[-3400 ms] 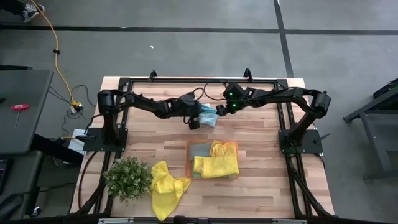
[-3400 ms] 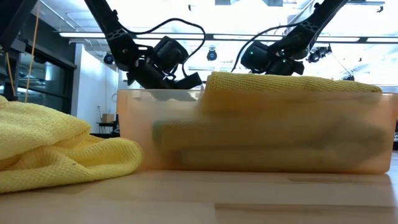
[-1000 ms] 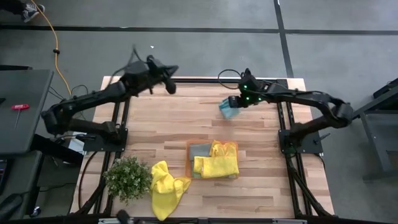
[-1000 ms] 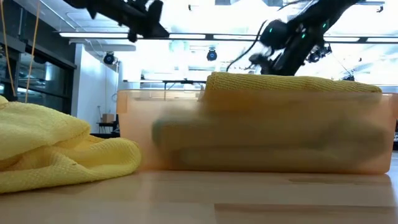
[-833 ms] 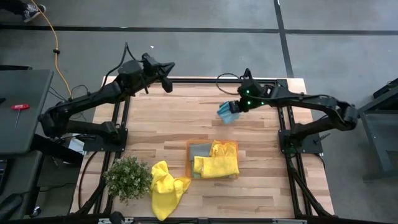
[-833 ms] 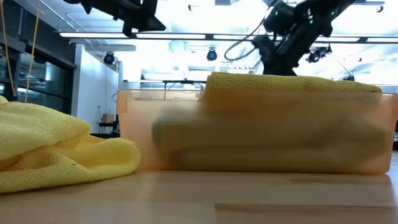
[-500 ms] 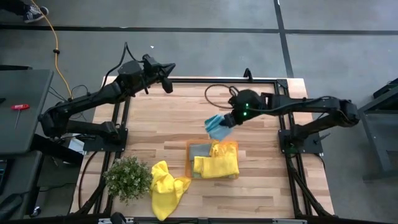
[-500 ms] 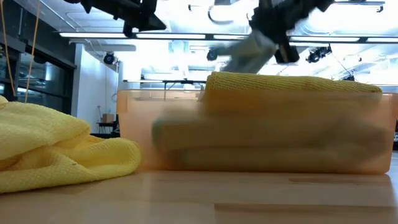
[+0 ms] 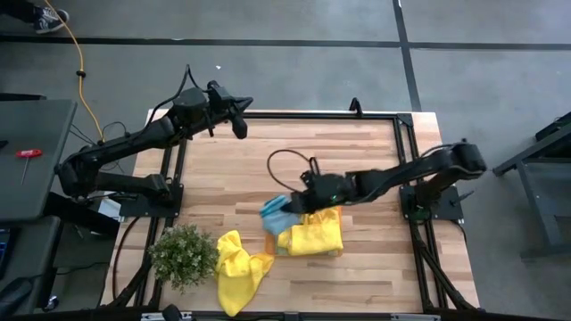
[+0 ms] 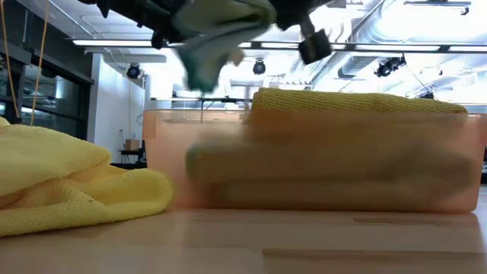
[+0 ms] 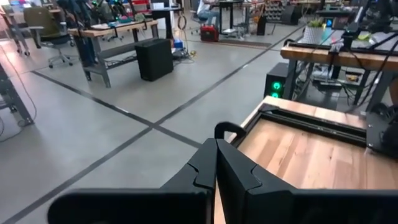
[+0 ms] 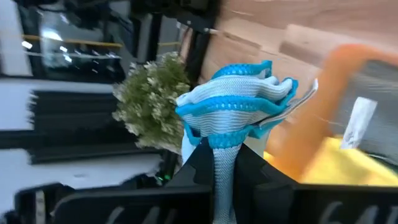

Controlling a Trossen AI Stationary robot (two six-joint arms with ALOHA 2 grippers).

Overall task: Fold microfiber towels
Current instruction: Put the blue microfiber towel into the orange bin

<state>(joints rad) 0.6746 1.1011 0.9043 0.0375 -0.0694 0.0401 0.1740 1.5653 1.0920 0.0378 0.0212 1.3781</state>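
Two yellow towels (image 9: 312, 236) (one folded), orange bin (image 9: 271, 234)

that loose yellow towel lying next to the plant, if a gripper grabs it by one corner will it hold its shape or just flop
The loose yellow towel would probably flop: it already lies crumpled in soft folds. It looks light, so lifting should be easy. Its fuzzy weave probably grips rather than slips.

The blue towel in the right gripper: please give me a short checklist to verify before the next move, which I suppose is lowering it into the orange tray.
1. Right gripper shut on the blue towel: ok.
2. Towel folded, not trailing: no, it is bunched up in the right wrist view.
3. Towel over the orange tray: ok, at its left edge.
4. Free space in the tray: cannot tell; yellow towels fill most of it.
5. Left gripper clear, at the table's far left corner: ok.
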